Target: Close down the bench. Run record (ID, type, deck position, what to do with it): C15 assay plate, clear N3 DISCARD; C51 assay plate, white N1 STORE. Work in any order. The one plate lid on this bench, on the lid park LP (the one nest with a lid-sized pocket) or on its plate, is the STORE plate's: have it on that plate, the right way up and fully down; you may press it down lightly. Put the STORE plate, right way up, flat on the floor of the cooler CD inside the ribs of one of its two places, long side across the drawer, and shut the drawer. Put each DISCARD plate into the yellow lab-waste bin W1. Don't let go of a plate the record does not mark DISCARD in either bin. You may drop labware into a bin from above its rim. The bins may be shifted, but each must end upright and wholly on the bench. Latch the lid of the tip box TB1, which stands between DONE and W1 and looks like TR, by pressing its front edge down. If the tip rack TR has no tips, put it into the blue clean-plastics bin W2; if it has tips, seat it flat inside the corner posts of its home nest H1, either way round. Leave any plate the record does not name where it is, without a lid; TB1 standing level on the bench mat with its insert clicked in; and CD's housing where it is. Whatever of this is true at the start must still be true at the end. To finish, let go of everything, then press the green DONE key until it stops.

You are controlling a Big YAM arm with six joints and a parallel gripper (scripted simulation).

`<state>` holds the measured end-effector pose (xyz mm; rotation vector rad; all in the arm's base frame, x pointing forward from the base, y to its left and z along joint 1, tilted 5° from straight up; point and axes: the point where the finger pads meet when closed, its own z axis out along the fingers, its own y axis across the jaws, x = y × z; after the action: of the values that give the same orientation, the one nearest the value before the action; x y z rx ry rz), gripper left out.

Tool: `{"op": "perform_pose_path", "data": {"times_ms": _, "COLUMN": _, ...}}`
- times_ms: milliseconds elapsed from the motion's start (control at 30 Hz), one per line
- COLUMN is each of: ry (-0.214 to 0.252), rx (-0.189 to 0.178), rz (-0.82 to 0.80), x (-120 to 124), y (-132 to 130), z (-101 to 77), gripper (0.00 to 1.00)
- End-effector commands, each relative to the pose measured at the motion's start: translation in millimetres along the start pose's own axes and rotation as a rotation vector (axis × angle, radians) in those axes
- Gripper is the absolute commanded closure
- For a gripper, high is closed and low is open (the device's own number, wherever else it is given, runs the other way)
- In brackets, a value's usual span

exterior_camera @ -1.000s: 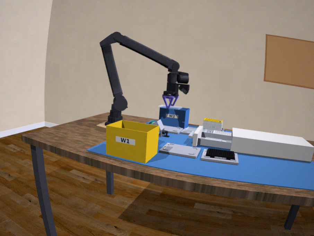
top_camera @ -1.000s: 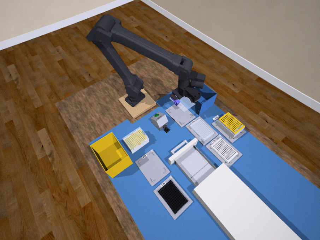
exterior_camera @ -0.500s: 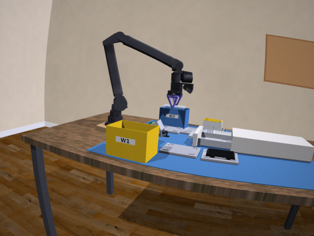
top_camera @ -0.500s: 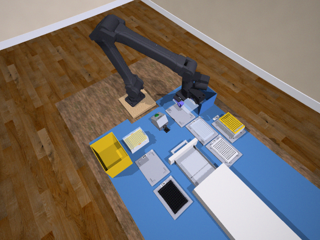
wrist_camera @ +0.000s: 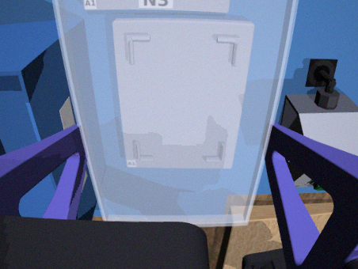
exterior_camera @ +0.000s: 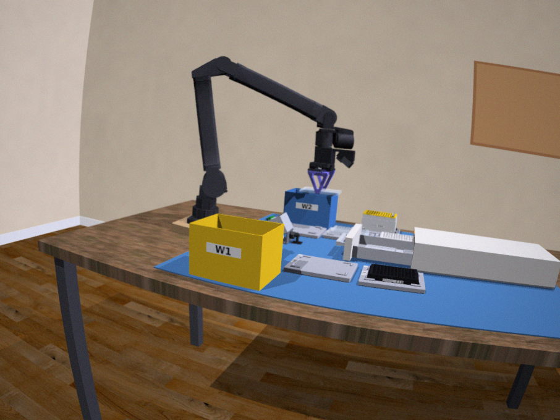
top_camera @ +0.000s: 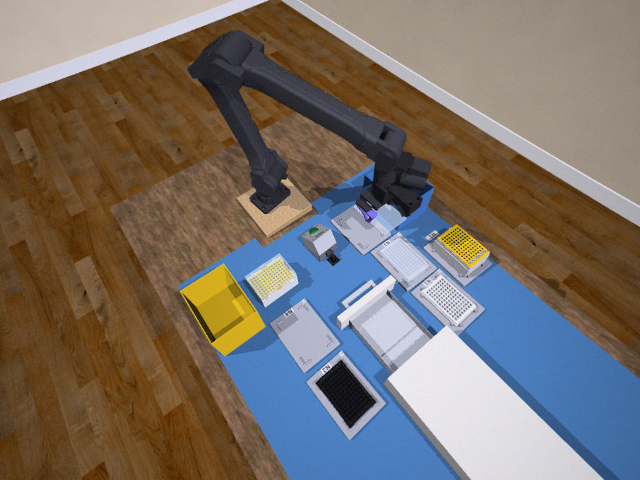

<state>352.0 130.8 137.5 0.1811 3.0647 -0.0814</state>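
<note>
One clear lid point(wrist_camera: 85, 92) is pinched by its long edges in the end effector point(exterior_camera: 321, 184). The fingers are spread wide across it and hold it level, likely so it seats squarely. Left of the end effector stands the blue bin point(exterior_camera: 293, 217). Directly beneath is the bare lid nest point(top_camera: 351, 227), and to the right the key box point(top_camera: 316, 241). Ahead, past what looks like the clear plate point(top_camera: 405, 256), the white plate point(top_camera: 448, 299) awaits its lid.

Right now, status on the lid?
Gripper shut on clear flat plate lid, level above grey lid park nest. White assay plate in N1 uncovered. Blue bin W2 close beside gripper.
</note>
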Motion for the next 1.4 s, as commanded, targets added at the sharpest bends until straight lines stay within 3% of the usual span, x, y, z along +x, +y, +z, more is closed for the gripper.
{"op": "perform_pose_path", "data": {"times_ms": 0, "ry": -0.049, "rx": -0.027, "rz": 0.001, "x": -30, "y": 6, "z": -15.1, "gripper": 1.0}}
{"op": "perform_pose_path", "data": {"times_ms": 167, "ry": -0.047, "rx": -0.025, "rz": 0.001, "x": -38, "y": 6, "z": -15.0, "gripper": 1.0}}
{"op": "perform_pose_path", "data": {"times_ms": 200, "ry": -0.003, "rx": -0.003, "rz": -0.003, "x": -23, "y": -1, "z": 2.6, "gripper": 1.0}}
{"op": "perform_pose_path", "data": {"times_ms": 233, "ry": -0.043, "rx": -0.023, "rz": 0.001, "x": -43, "y": 6, "z": -14.8, "gripper": 1.0}}
{"op": "perform_pose_path", "data": {"times_ms": 733, "ry": -0.031, "rx": -0.015, "rz": 0.0, "x": -74, "y": 5, "z": -14.3, "gripper": 1.0}}
{"op": "perform_pose_path", "data": {"times_ms": 767, "ry": -0.002, "rx": -0.002, "rz": -0.003, "x": -65, "y": 1, "z": -2.7, "gripper": 1.0}}
{"op": "perform_pose_path", "data": {"times_ms": 800, "ry": -0.031, "rx": -0.015, "rz": 0.0, "x": -79, "y": 5, "z": -14.2, "gripper": 1.0}}
{"op": "perform_pose_path", "data": {"times_ms": 867, "ry": -0.037, "rx": -0.017, "rz": 0.0, "x": -86, "y": 6, "z": -14.2, "gripper": 1.0}}
{"op": "perform_pose_path", "data": {"times_ms": 1300, "ry": -0.032, "rx": -0.014, "rz": 0.0, "x": -114, "y": 6, "z": -13.9, "gripper": 1.0}}
{"op": "perform_pose_path", "data": {"times_ms": 1333, "ry": -0.012, "rx": -0.006, "rz": -0.002, "x": -109, "y": 3, "z": -5.9, "gripper": 1.0}}
{"op": "perform_pose_path", "data": {"times_ms": 1367, "ry": -0.033, "rx": -0.014, "rz": 0.0, "x": -119, "y": 6, "z": -13.9, "gripper": 1.0}}
